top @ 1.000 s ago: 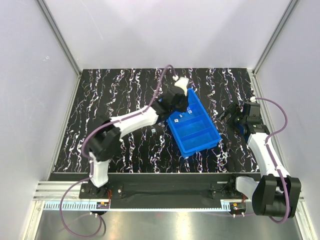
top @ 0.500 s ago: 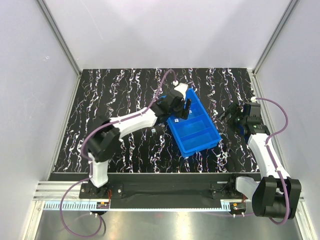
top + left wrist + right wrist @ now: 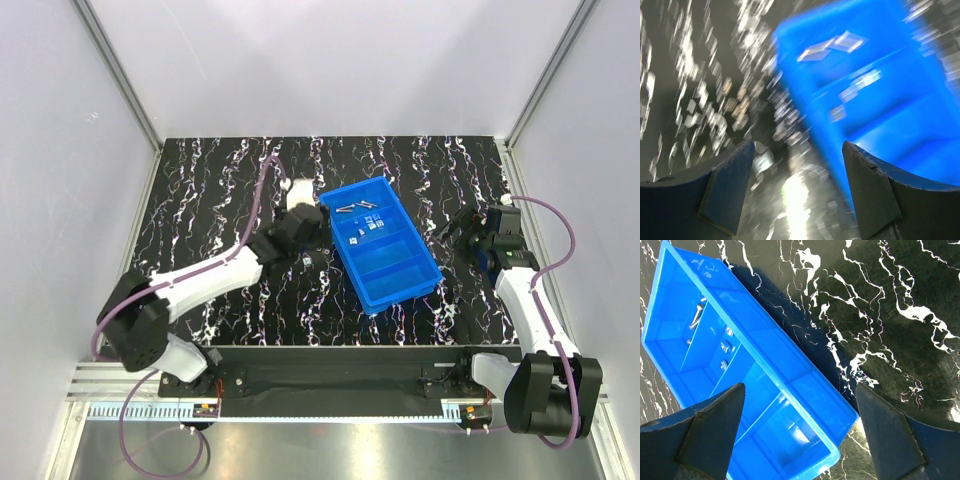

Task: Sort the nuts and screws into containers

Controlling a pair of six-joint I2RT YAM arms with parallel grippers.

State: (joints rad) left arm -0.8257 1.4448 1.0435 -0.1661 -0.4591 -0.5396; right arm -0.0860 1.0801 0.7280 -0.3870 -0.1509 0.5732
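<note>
The blue tray [image 3: 392, 283] lies slanted right of centre, its containers side by side. Slender screws [image 3: 355, 208] rest in its far section and stubby nuts [image 3: 372, 226] in the one beside it. The right wrist view shows the same screws [image 3: 696, 317] and nuts [image 3: 726, 346]. My left gripper [image 3: 308, 248] hangs open over the dark table just left of the tray, with nothing between its fingers. Its wrist view is motion-blurred, showing the tray [image 3: 875, 120] at upper right. My right gripper [image 3: 462, 226] stands open, with nothing in it, at the tray's right side.
The tabletop [image 3: 220, 200] is black marble with white veins. A tiny pale bit [image 3: 311, 262] lies on it by the left gripper, too small to identify. White walls and metal rails [image 3: 125, 100] enclose the table. The tray's two near sections [image 3: 790, 435] hold nothing.
My left arm has drawn back from over the tray's far section to the table at its left, and its jaws have opened. The right arm has not moved.
</note>
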